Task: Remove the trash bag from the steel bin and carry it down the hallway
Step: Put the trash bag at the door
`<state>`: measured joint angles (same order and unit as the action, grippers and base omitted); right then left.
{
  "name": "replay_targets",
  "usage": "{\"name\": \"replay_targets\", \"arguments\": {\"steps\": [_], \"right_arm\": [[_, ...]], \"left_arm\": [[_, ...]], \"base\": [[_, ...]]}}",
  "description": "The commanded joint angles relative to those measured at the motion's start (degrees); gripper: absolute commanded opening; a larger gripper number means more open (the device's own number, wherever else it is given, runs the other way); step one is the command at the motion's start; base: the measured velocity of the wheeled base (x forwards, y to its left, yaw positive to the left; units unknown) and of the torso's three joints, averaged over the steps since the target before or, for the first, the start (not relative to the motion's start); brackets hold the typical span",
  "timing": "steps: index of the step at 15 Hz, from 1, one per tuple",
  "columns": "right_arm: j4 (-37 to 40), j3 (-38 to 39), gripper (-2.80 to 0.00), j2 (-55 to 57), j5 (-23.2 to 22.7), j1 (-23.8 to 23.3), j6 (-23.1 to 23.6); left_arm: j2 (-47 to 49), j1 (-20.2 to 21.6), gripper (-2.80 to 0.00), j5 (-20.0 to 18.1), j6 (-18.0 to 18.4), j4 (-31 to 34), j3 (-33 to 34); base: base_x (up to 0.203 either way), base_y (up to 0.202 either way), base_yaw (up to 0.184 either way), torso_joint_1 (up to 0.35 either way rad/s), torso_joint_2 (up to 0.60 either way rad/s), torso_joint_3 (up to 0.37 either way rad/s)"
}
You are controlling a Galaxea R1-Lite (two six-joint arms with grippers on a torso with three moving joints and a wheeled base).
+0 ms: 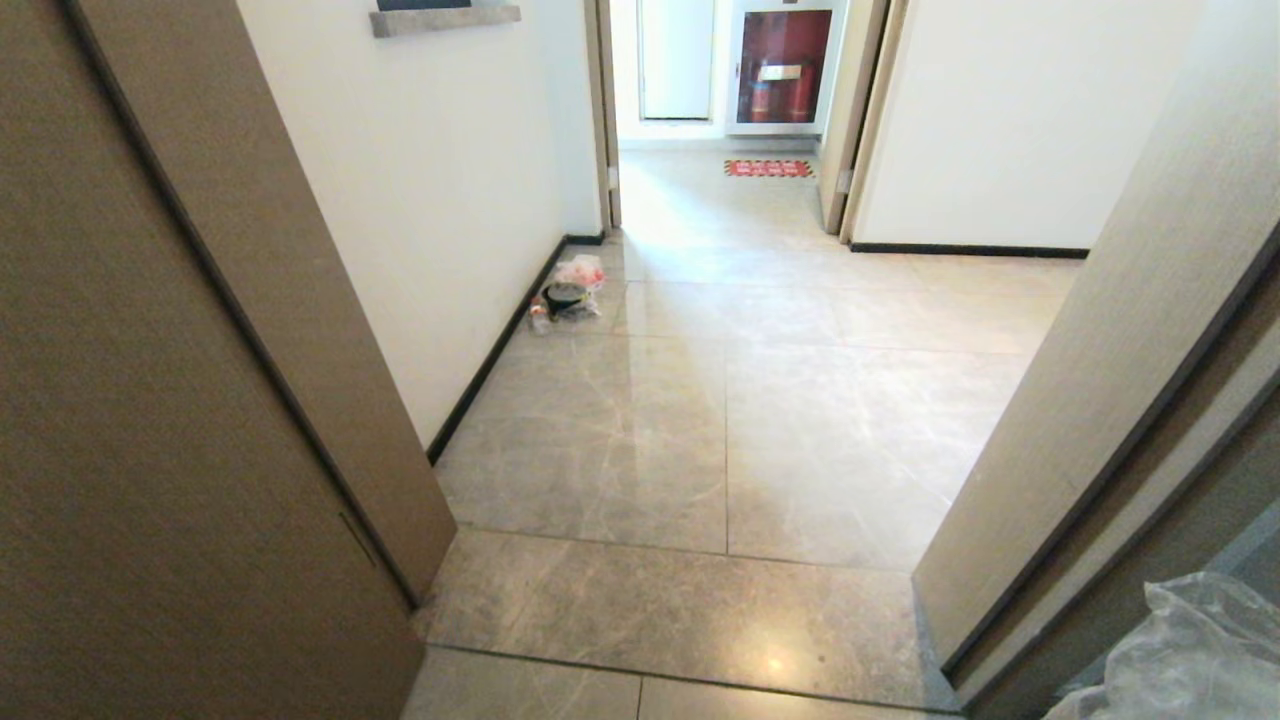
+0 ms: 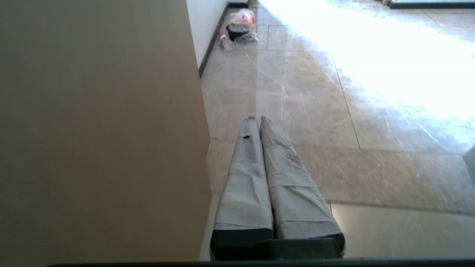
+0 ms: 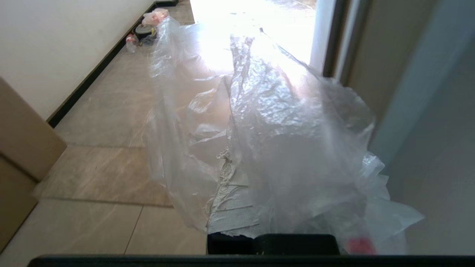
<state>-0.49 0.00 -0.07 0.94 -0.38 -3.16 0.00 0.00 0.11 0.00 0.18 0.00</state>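
Note:
The trash bag point(image 3: 282, 122), thin crinkly clear plastic, is draped over my right gripper point(image 3: 237, 155), which is shut on it. One taped finger point(image 3: 228, 207) shows under the film, and something red shows through the bag low down. In the head view only a crumpled part of the bag point(image 1: 1190, 650) shows at the lower right corner. My left gripper point(image 2: 258, 119) is shut with nothing in it, close beside a brown door panel point(image 2: 96, 129). The hallway point(image 1: 760, 400) of grey marbled tiles stretches ahead. The steel bin is out of view.
I stand in a doorway between a brown door point(image 1: 200, 400) on the left and a door jamb point(image 1: 1100, 400) on the right. A small heap of rubbish with a black bowl point(image 1: 570, 295) lies by the left wall's dark skirting. A red floor sticker point(image 1: 768, 168) and a red cabinet point(image 1: 785, 65) lie beyond the far doorway.

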Motion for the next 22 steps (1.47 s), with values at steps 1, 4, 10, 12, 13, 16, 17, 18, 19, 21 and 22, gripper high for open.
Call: {"name": "replay_targets", "arguments": {"steps": [1, 4, 10, 12, 13, 16, 17, 18, 19, 21, 22], "right_arm": [[0.0, 0.1, -2.8, 0.0, 0.0, -0.1, 0.0], [0.0, 0.1, -2.8, 0.0, 0.0, -0.1, 0.0], [0.0, 0.1, -2.8, 0.0, 0.0, 0.0, 0.0], [0.0, 0.1, -2.8, 0.0, 0.0, -0.1, 0.0], [0.0, 0.1, -2.8, 0.0, 0.0, -0.1, 0.0], [0.0, 0.1, -2.8, 0.0, 0.0, 0.0, 0.0], [0.0, 0.1, -2.8, 0.0, 0.0, -0.1, 0.0], [0.0, 0.1, -2.8, 0.1, 0.0, 0.0, 0.0], [0.0, 0.1, -2.8, 0.1, 0.0, 0.0, -0.1], [0.0, 0.1, -2.8, 0.0, 0.0, -0.1, 0.0], [0.0, 0.1, -2.8, 0.0, 0.0, -0.1, 0.0]], "left_arm": [[0.0, 0.0, -2.8, 0.0, 0.0, 0.0, 0.0], [0.0, 0.0, -2.8, 0.0, 0.0, 0.0, 0.0], [0.0, 0.0, -2.8, 0.0, 0.0, 0.0, 0.0], [0.0, 0.0, -2.8, 0.0, 0.0, 0.0, 0.0], [0.0, 0.0, -2.8, 0.0, 0.0, 0.0, 0.0], [0.0, 0.0, -2.8, 0.0, 0.0, 0.0, 0.0], [0.0, 0.0, -2.8, 0.0, 0.0, 0.0, 0.0], [0.0, 0.0, -2.8, 0.0, 0.0, 0.0, 0.0], [0.0, 0.0, -2.8, 0.0, 0.0, 0.0, 0.0], [0.0, 0.0, -2.8, 0.0, 0.0, 0.0, 0.0], [0.0, 0.0, -2.8, 0.0, 0.0, 0.0, 0.0]], "base": [[0.204, 0.0, 0.011, -0.001, 0.0, 0.002], [0.191, 0.0, 0.002, 0.002, 0.0, 0.002], [0.192, 0.0, 0.001, 0.003, 0.0, 0.005], [0.192, 0.0, 0.001, 0.0, 0.0, 0.005], [0.193, 0.0, 0.003, 0.004, 0.0, 0.002], [0.194, 0.0, 0.001, 0.001, 0.01, 0.002], [0.192, 0.0, 0.001, 0.001, 0.01, 0.005], [0.197, 0.0, 0.004, 0.002, 0.0, 0.007], [0.19, 0.0, 0.002, 0.006, 0.01, 0.004], [0.193, 0.0, 0.001, 0.002, 0.0, 0.002], [0.192, 0.0, 0.003, -0.001, 0.0, 0.002]]}}
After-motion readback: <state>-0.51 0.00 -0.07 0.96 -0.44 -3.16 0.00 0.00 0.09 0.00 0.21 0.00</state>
